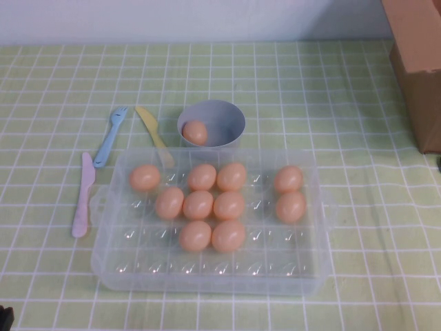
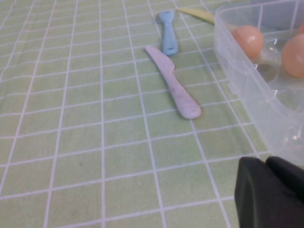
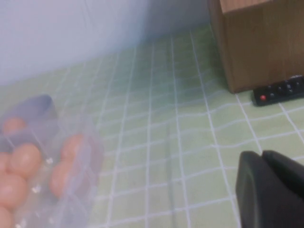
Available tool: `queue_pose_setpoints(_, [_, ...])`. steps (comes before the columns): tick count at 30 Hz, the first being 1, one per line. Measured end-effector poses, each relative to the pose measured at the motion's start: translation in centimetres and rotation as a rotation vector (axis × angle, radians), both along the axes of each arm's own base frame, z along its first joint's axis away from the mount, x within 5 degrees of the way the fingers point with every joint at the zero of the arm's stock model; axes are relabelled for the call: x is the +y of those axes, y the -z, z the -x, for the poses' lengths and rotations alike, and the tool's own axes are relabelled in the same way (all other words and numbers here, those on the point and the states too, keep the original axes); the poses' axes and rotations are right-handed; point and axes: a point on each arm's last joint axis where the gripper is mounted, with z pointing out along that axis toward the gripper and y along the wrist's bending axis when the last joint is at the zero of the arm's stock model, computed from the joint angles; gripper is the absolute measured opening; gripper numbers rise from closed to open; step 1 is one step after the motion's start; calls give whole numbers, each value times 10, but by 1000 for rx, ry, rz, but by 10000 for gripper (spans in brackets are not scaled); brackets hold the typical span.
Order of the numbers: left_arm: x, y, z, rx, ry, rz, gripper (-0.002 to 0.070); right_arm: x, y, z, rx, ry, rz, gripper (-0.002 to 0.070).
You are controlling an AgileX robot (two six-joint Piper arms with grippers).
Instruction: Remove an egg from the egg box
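One egg (image 1: 195,132) out of the egg box (image 1: 207,279), lying in the grey-blue cup (image 1: 231,121) that touches the box's far rim, well ahead of both grippers. Ten more eggs in the box's dimples, clustered in the far and middle rows, with the whole near row of dimples bare.

Left gripper (image 2: 268,166) low over the table (image 1: 344,96), just beside the box's near left corner; how far open cannot be told. Ahead of it one pink knife (image 1: 83,196), then one blue fork (image 1: 110,138) and one yellow knife (image 1: 153,131) (three utensils, fanned along the box's left side, the yellow one's tip running under the box rim). Bare checked cloth on its outer side.

Right gripper (image 3: 263,159) well apart from the box's right wall, with bare cloth between; opening likewise cannot be told. Ahead of it one cardboard box (image 1: 420,69), with one black remote (image 3: 280,90) at its foot.
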Motion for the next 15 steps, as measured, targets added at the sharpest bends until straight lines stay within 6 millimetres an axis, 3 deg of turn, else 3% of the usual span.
queue_pose_setpoints(7, [0,0,0,0,0,0,-1,-1,-14,-1,-118,35,-306,-17])
queue_pose_setpoints(15, [0,0,0,0,0,0,0,2,-13,-1,-77,18,-417,-17])
